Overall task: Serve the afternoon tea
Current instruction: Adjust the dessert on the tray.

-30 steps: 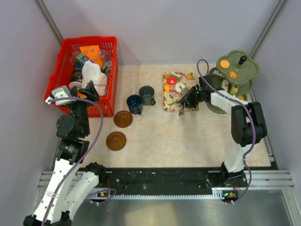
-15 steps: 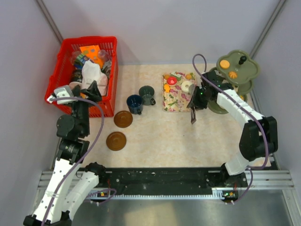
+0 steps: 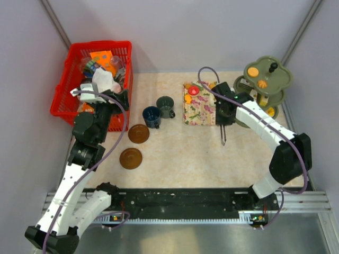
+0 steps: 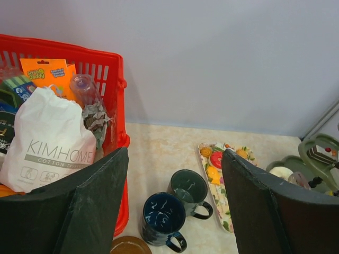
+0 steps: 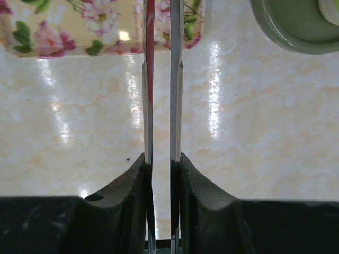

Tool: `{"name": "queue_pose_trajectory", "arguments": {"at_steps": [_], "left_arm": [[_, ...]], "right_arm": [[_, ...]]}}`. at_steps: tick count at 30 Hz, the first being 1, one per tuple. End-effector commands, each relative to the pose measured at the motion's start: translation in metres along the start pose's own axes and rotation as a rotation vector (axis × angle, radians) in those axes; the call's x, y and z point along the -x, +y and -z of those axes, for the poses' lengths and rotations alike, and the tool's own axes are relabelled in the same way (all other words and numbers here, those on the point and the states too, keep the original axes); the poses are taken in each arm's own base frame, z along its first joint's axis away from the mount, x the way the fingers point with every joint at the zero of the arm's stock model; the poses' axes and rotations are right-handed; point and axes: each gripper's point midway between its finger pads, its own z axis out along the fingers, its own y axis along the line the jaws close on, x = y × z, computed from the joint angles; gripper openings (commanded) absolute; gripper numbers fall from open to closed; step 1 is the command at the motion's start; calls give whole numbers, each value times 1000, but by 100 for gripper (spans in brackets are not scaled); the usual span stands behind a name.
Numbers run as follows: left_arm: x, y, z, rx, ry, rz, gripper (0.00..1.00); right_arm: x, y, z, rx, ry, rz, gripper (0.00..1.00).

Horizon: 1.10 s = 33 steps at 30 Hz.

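Observation:
A navy mug (image 3: 152,117) and a dark-green mug (image 3: 165,106) stand together mid-table, with two brown saucers (image 3: 139,133) (image 3: 131,158) nearer the arms. A floral tray (image 3: 200,103) carries small pastries, among them a red doughnut (image 3: 194,91). The olive three-tier stand (image 3: 267,79) at the right has orange pieces on its top tier. My left gripper (image 4: 175,152) hangs open and empty by the basket's right side. My right gripper (image 5: 160,159) is shut on thin metal tongs (image 5: 159,79) beside the tray's right edge; a white doughnut sits between the blades.
The red basket (image 3: 95,79) of mixed clutter fills the back left, with a white bag (image 4: 50,143) on top. Grey walls close in on three sides. The stand's base (image 5: 296,26) lies just right of the tongs.
My left arm swung right, from the basket's middle towards its right side. My right gripper turned and drew the tongs off the tray, towards its right edge.

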Motion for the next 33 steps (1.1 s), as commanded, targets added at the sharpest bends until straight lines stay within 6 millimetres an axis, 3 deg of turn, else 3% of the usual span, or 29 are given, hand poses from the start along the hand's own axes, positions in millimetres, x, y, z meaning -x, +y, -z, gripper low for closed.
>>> {"name": "queue_pose_trajectory", "arguments": {"at_steps": [1,4,10,19,29,33], "left_arm": [[24,2,6,21,-77,-5,76],[22,9,8,52,-86,-18,76],[28,17,14,88,-118,-24,76],[29,19,16,97,-125,-26,76],[30,21,17,108,-128,-30,76],[31,21,17,109,-132,-32,76]], "right_arm": [[9,-26,4,-285,-56,91,2],[6,-34,0,-419,-57,143,2],[-1,-26,-9,-538,-56,241,2],[13,-45,8,-757,-118,322,3],[-5,-6,-14,-793,-127,505,4],[-13,-2,-19,-831,-132,559,4]]}}
